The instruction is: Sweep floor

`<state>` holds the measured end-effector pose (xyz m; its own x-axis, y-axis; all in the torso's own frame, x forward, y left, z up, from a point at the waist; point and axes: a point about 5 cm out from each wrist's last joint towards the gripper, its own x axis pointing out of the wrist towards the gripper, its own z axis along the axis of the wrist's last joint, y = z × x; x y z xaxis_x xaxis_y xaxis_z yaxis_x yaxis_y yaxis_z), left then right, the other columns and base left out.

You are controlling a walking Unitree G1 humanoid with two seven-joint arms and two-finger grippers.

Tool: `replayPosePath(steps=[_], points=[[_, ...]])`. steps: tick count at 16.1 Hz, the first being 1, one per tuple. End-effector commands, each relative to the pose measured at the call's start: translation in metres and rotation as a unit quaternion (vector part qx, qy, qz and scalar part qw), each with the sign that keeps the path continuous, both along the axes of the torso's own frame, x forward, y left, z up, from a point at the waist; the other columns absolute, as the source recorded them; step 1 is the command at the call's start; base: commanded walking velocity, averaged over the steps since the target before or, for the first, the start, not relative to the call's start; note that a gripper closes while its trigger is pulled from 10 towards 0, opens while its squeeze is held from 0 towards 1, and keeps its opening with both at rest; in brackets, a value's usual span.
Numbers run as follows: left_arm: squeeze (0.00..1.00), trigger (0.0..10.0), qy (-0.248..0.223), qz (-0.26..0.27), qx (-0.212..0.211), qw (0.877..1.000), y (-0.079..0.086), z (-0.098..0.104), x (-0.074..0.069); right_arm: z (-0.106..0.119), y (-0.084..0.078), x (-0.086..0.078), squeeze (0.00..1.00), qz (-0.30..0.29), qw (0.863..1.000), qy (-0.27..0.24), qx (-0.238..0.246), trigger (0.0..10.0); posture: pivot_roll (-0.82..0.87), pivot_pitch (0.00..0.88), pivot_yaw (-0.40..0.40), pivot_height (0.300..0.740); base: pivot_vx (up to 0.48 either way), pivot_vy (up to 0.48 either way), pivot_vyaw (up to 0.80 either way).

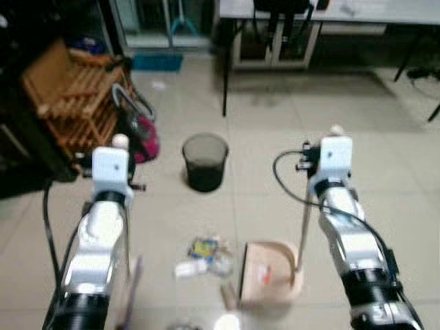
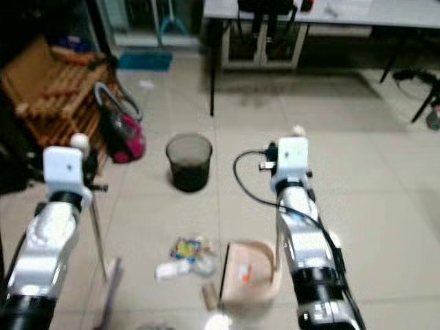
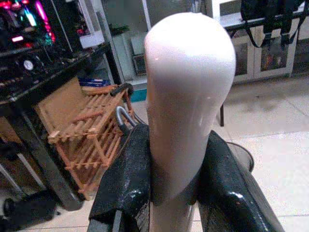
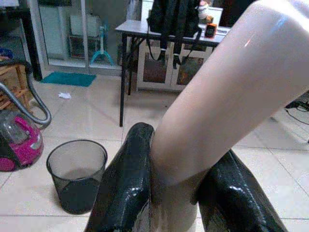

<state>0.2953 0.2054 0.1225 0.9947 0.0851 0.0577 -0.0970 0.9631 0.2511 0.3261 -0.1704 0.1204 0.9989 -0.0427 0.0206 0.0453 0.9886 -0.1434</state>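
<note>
Pink dustpan (image 1: 268, 273) sat on the tiled floor (image 1: 275, 130) just in front of the robot, on its right side, its thin upright handle (image 1: 303, 227) rising to the right gripper (image 4: 176, 193). In the right wrist view both black fingers (image 4: 126, 183) pressed against the pale rounded handle top (image 4: 231, 87), so the right gripper was clamped on the dustpan handle. Left gripper (image 3: 176, 193) gripped the broom handle top (image 3: 188, 87) the same way, fingers (image 3: 124, 183) touching it on both sides. Broom pole (image 2: 97, 234) ran down from the left gripper to the purple broom head (image 2: 110, 289) on the floor, left of the litter. Small pile of litter (image 1: 206, 256) lay on the floor between broom head and dustpan, just beside the dustpan's open edge: a colourful wrapper, white scraps, exact items too blurred to tell. Something small and orange-red (image 1: 265, 275) showed inside the dustpan. Dark mesh waste bin (image 1: 205, 161) stood upright farther out, between the two arms and well apart from the litter. Pink vacuum cleaner (image 2: 122, 130) with a grey hose sat to the left of the bin, next to a wooden slatted rack (image 1: 72, 96). Tabletop (image 2: 330, 12) on dark legs stood at the back, a black bag (image 4: 176, 24) hanging off its edge. Teal mat (image 4: 67, 79) lay near the far glass door.
</note>
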Motion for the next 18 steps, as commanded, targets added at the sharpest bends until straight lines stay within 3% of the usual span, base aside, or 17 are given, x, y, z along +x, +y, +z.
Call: replayPosePath(steps=[1, 6, 10, 12, 18], points=[[0.0, 10.0, -0.025, -0.003, 0.015, 1.0, -0.002, 0.003, 0.0, 0.007, -0.011, 0.004, 0.0, -0.014, 0.999, -0.022, -0.047, 10.0, -0.07, 0.01, 0.01, 0.74, 0.0, 0.0, 0.0], [0.0, 10.0, -0.038, -0.045, 0.006, 0.998, -0.004, -0.01, 0.0, -0.007, -0.003, 0.007, 0.0, 0.011, 1.0, -0.021, -0.009, 10.0, -0.03, 0.057, -0.004, 0.74, 0.0, 0.0, 0.0], [0.0, 10.0, -0.032, -0.051, -0.009, 0.998, -0.006, -0.027, -0.001, -0.022, -0.007, 0.01, 0.0, 0.003, 1.0, -0.004, -0.026, 10.0, -0.02, 0.15, 0.012, 0.74, 0.0, 0.0, 0.0], [0.0, 10.0, -0.022, -0.064, -0.02, 0.998, -0.014, -0.039, -0.006, -0.021, -0.005, 0.01, 0.0, -0.002, 0.999, -0.022, -0.028, 10.0, -0.03, 0.205, 0.015, 0.74, 0.0, 0.0, 0.0], [0.0, 10.0, -0.002, -0.09, -0.048, 0.995, -0.035, -0.056, -0.008, -0.046, 0.029, 0.002, 0.0, 0.025, 1.0, 0.004, 0.013, 10.0, -0.04, 0.248, 0.0, 0.74, 0.0, 0.0, 0.0]])
